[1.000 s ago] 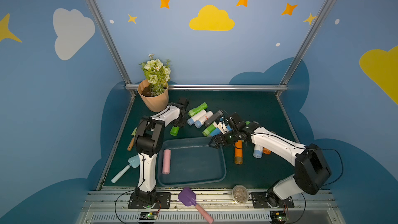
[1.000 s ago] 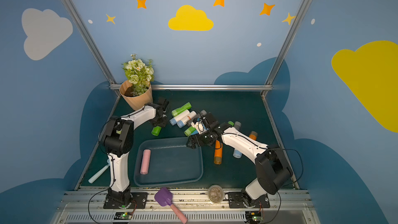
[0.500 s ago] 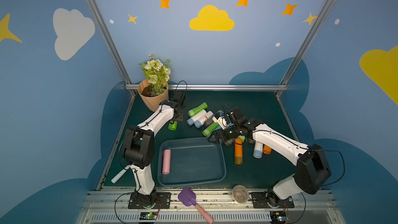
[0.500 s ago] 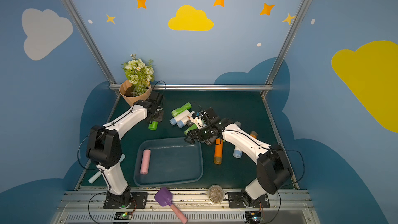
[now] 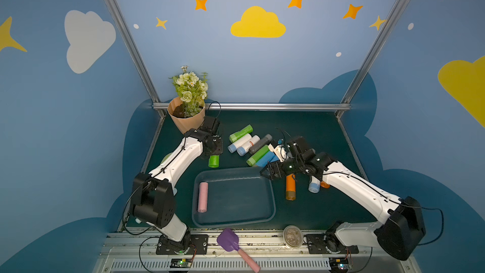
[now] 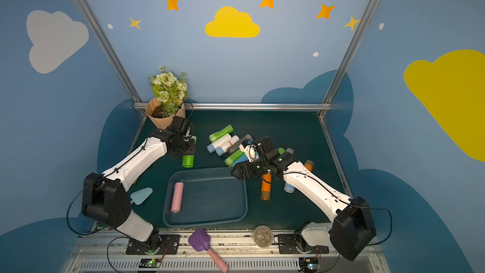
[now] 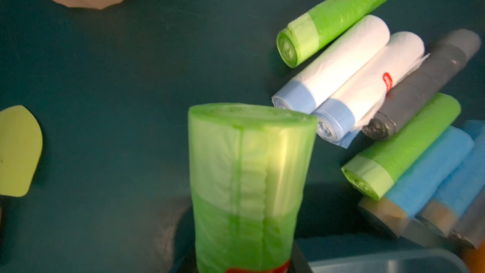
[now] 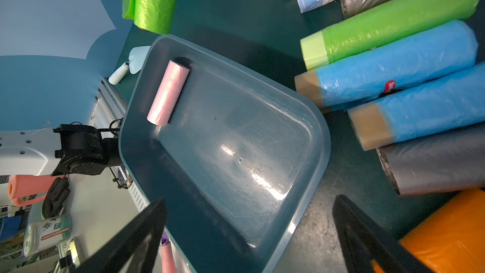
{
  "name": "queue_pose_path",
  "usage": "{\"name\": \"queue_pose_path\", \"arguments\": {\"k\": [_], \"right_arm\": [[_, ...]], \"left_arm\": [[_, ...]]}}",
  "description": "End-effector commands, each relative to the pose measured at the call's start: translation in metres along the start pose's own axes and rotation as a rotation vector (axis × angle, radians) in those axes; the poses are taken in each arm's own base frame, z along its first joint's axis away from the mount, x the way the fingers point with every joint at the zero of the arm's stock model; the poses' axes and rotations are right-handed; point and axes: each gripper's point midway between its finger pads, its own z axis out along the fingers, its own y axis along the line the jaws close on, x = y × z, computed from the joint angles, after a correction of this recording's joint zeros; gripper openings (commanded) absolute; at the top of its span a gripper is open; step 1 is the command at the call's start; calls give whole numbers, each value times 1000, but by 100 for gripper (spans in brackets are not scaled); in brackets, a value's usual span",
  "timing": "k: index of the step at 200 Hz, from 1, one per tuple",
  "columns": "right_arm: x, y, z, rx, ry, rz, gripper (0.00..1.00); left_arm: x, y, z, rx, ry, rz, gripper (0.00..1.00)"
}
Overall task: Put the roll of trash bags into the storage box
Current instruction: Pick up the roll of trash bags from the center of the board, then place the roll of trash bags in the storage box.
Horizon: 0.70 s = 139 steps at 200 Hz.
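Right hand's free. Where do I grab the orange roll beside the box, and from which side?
Grip the orange roll at mid-length, coming down from above with the open right hand, closing across its narrow width. It lies flat, axis running front to back, with bare mat between it and the storage box on one side and the blue-ended white roll on the other.

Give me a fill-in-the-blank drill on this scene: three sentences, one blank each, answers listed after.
1. The boxed roll lying in the storage box is ____ in colour.
2. The clamped roll in the left gripper is ____ in colour.
3. The right gripper, near the box's far corner, has its jaws ____.

Missing words: pink; green; open
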Motion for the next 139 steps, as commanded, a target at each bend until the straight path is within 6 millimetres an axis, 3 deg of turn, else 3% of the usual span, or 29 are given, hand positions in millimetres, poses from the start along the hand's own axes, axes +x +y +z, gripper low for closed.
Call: {"name": "queue_pose_path", "arguments": {"k": [1, 62, 139], "right_arm": [[6, 6, -8, 17, -21, -27, 97], [28, 31, -12, 21, -28, -109, 97], [40, 46, 3, 0, -14, -119, 97]], "left_arm": [[19, -7, -19, 64, 27, -50, 36], [68, -11, -40, 129, 100, -84, 37], [117, -5, -32, 58, 144, -138, 37]]}}
